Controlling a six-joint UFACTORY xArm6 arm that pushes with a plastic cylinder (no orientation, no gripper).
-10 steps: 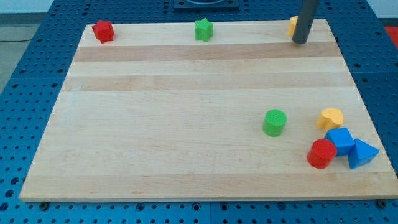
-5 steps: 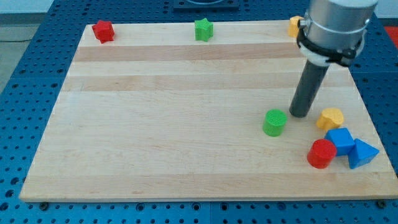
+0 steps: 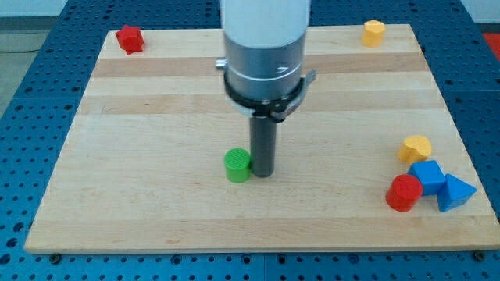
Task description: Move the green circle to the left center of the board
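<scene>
Green is the colour I track: the green circle (image 3: 237, 165), a short cylinder, sits a little to the view's left of the board's middle and toward the view's bottom. My tip (image 3: 262, 173) stands just beside it on the view's right, touching it or very nearly so, which is the correct side for shoving it toward the view's left. This tool is a plain rod with nothing to open or close, so it grips nothing and can only push. Judging by the layout, the job is perhaps half done: the circle is well clear of the cluster at the view's lower right, where a yellow block (image 3: 415, 147), a blue cube (image 3: 428, 175), a red cylinder (image 3: 404, 192) and a blue triangular block (image 3: 455, 191) sit together, but it is not yet near the left edge of the wooden board (image 3: 141, 156). What remains is a long push leftward with a slight drift toward the view's top, since left centre lies a bit above the circle's present row. A red block (image 3: 129, 38) and another yellow block (image 3: 374, 32) rest at the top corners, well apart from that path. The board lies on a blue perforated bench (image 3: 31, 101).
</scene>
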